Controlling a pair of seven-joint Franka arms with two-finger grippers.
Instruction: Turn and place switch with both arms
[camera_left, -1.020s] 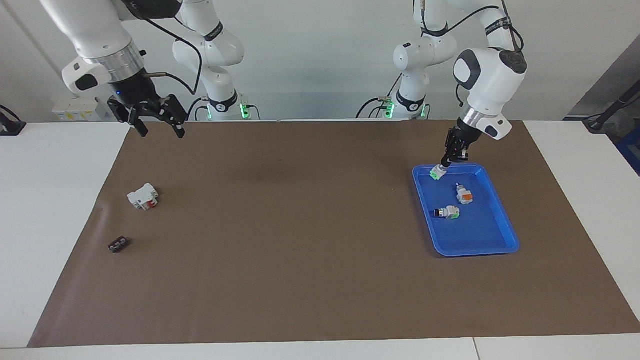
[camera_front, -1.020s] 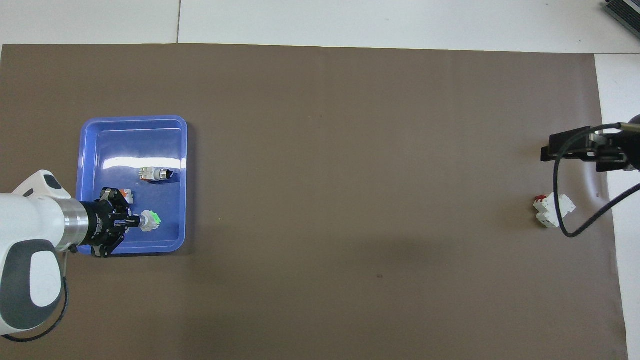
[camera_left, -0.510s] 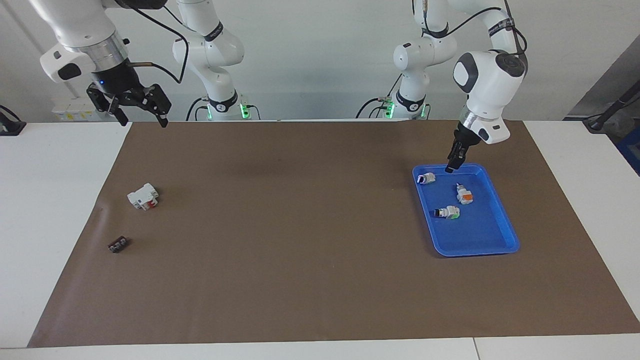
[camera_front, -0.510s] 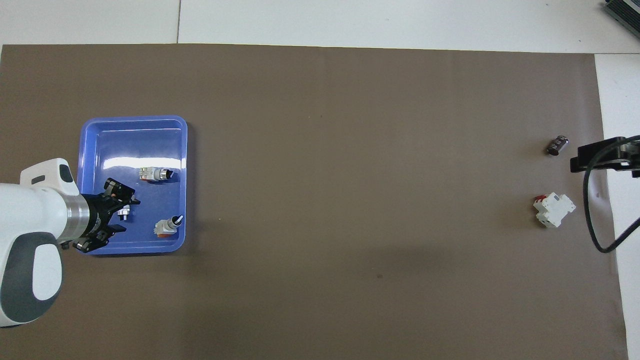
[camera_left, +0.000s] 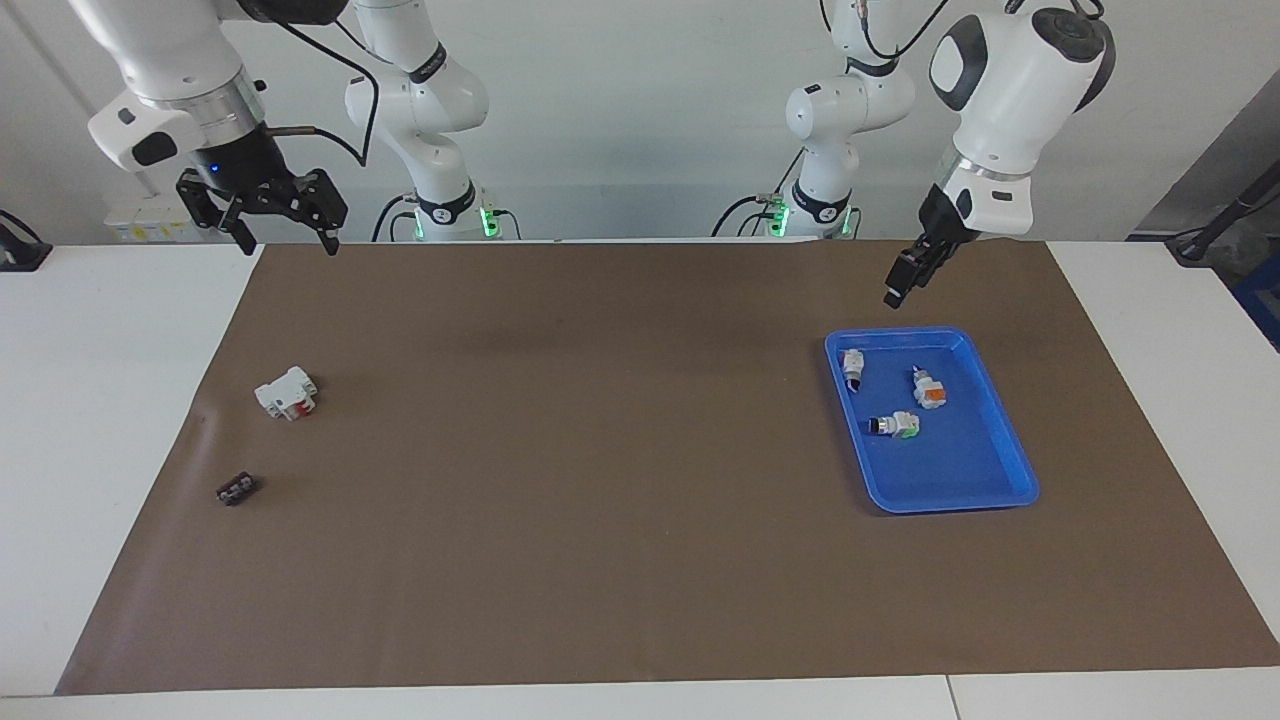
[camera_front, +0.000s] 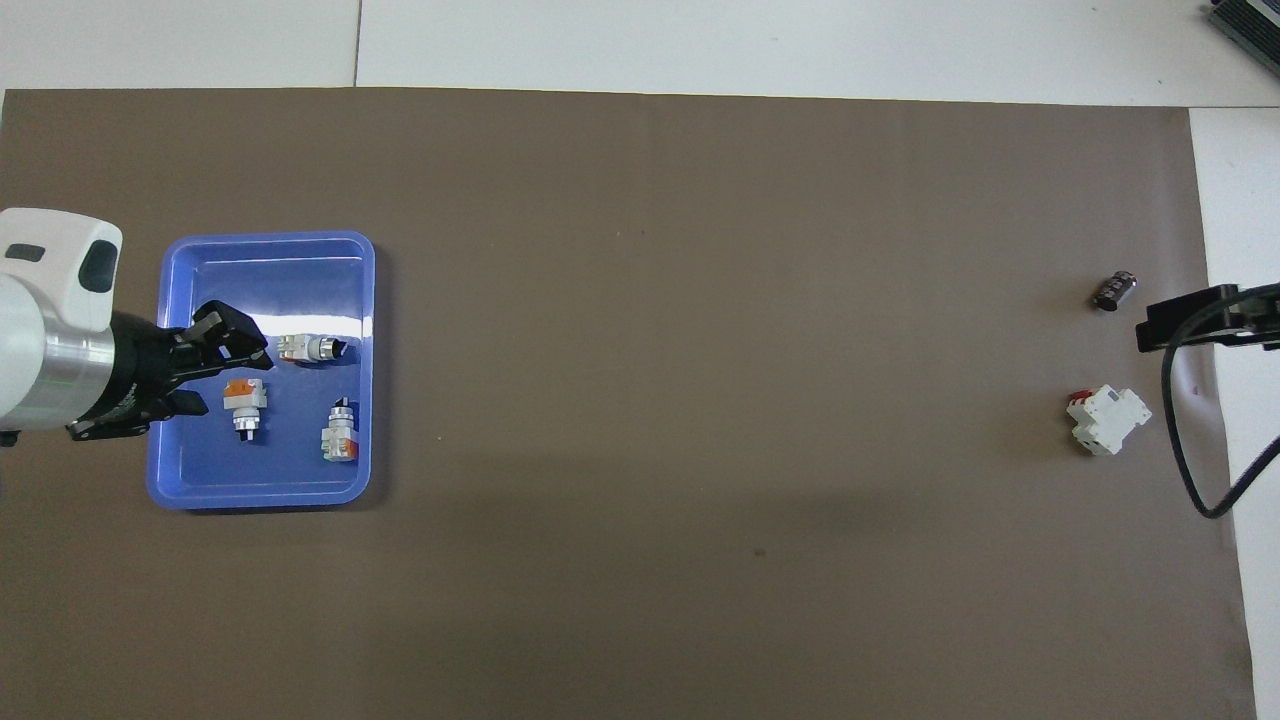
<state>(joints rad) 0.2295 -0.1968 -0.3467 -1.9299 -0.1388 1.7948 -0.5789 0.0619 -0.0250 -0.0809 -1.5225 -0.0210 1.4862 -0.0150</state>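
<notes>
The switch (camera_left: 852, 366) (camera_front: 340, 432), white with a black knob, lies loose in the blue tray (camera_left: 985, 470) (camera_front: 200, 480). It is at the tray's end nearest the robots, knob pointing away from them. My left gripper (camera_left: 895, 295) (camera_front: 245, 345) hangs open and empty, raised over the middle of the tray and well clear of the switch. My right gripper (camera_left: 285, 238) waits open and empty, high over the mat at the right arm's end. Only its edge (camera_front: 1190, 318) shows in the overhead view.
Two more switches lie in the tray: one with an orange block (camera_left: 930, 392) (camera_front: 245, 398) and one with a green block and black knob (camera_left: 895, 426) (camera_front: 312, 348). A white breaker (camera_left: 287, 392) (camera_front: 1108, 420) and a small black part (camera_left: 236, 489) (camera_front: 1115, 290) lie at the right arm's end.
My left gripper opened, let the switch drop into the tray, then rose away from it. The switch rolled and settled. My right gripper drew back toward the right arm's end.
</notes>
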